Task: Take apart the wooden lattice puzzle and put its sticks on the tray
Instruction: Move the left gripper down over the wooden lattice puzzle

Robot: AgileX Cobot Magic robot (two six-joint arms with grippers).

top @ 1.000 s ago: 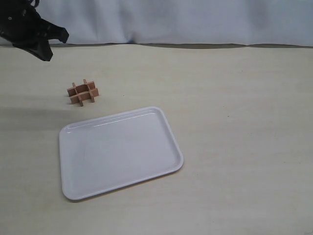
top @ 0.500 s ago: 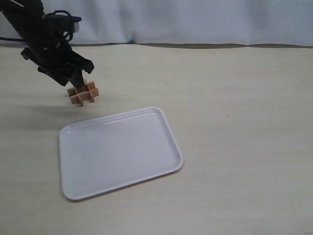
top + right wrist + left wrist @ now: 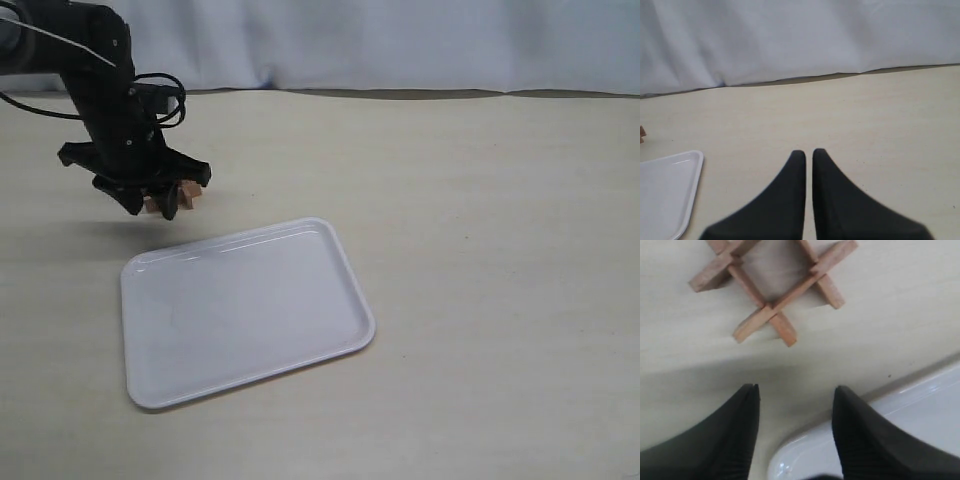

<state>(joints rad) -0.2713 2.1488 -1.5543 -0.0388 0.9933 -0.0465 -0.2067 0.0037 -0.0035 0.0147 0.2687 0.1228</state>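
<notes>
The wooden lattice puzzle lies assembled on the table, its sticks still interlocked in a hash shape. In the exterior view my left arm hides most of the puzzle. My left gripper hovers over it, open and empty, with the puzzle just beyond the fingertips. The white tray lies close beside the puzzle, and its corner shows under the left fingers. My right gripper is shut on nothing above bare table and is outside the exterior view.
A pale cloth backdrop runs along the table's far edge. A corner of the tray and a sliver of the puzzle show at the side of the right wrist view.
My left arm has swung in from the far left corner and lowered over the puzzle, now covering most of it. Puzzle and tray have not moved.
</notes>
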